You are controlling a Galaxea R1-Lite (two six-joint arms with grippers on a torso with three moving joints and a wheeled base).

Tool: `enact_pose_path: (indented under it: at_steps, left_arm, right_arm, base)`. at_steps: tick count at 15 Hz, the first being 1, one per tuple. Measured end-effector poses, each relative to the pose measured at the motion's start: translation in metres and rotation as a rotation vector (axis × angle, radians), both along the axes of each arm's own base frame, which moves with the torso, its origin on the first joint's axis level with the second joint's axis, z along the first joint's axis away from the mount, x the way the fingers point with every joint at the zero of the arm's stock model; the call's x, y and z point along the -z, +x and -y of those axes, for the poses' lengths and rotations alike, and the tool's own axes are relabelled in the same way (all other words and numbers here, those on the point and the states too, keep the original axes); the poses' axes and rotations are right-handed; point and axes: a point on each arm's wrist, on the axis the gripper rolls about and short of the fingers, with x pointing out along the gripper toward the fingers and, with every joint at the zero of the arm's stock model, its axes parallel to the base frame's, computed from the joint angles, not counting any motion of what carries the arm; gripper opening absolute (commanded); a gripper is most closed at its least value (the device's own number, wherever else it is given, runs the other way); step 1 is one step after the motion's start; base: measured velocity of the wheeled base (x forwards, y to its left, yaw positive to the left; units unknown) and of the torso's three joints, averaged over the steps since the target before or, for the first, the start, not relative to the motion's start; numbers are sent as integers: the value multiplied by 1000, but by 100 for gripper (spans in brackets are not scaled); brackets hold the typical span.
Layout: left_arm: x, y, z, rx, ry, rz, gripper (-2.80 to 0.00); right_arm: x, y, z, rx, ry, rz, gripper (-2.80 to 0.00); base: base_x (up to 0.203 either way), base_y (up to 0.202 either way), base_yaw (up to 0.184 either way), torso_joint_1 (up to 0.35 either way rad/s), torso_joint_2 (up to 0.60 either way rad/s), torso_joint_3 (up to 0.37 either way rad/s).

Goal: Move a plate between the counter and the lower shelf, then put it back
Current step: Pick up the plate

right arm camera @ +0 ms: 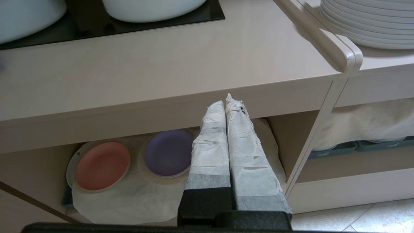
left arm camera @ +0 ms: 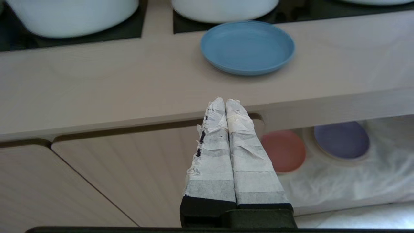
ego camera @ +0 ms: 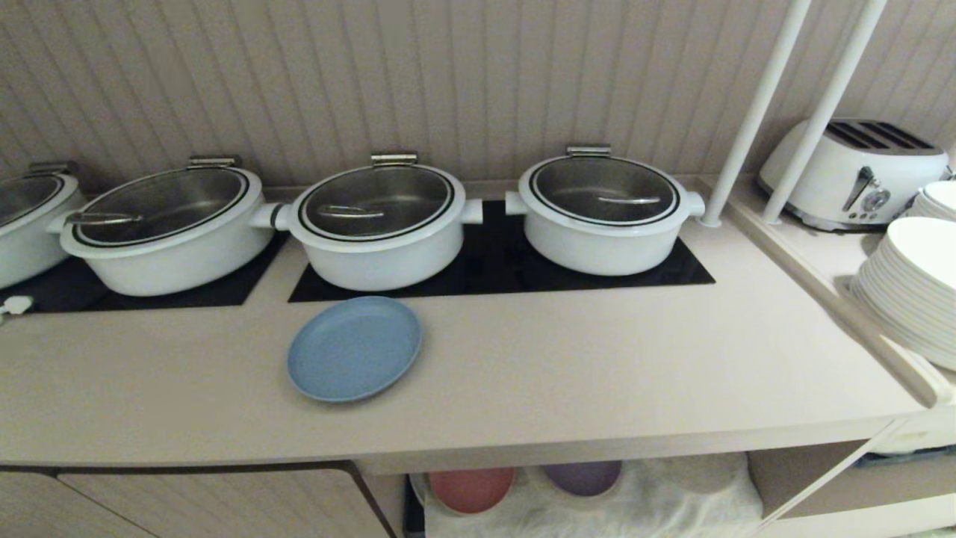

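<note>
Light-blue plate (ego camera: 355,348) on beige counter (ego camera: 597,359), near white pots (ego camera: 381,224)

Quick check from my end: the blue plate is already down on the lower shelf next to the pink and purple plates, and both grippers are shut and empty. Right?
Not quite. The blue plate is on the counter, as the head view shows. The lower shelf holds the pink plate and purple plate. The left gripper and right gripper are indeed shut and empty.
</note>
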Motion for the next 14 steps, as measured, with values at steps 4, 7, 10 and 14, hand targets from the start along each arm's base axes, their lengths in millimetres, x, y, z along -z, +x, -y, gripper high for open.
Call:
enact_pose_path:
  at_steps: [4,7,10,14]
  left_arm:
    - [-27,-4,1,43,-1,-19,-280]
    - [-59,7,1,63,-4,-63,-280]
    - [-94,28,2,78,-8,-145,-280]
    - [-132,68,3,104,-20,-321,-280]
  right_arm:
    - [0,0,0,0,0,0,-280]
    - [0,0,0,0,0,0,-280]
    - [0,0,0,0,0,0,-280]
    - [0,0,0,0,0,0,-280]
  base:
    - [0,0,0,0,0,0]
    - [0,0,0,0,0,0]
    - [0,0,0,0,0,0]
    - [0,0,0,0,0,0]
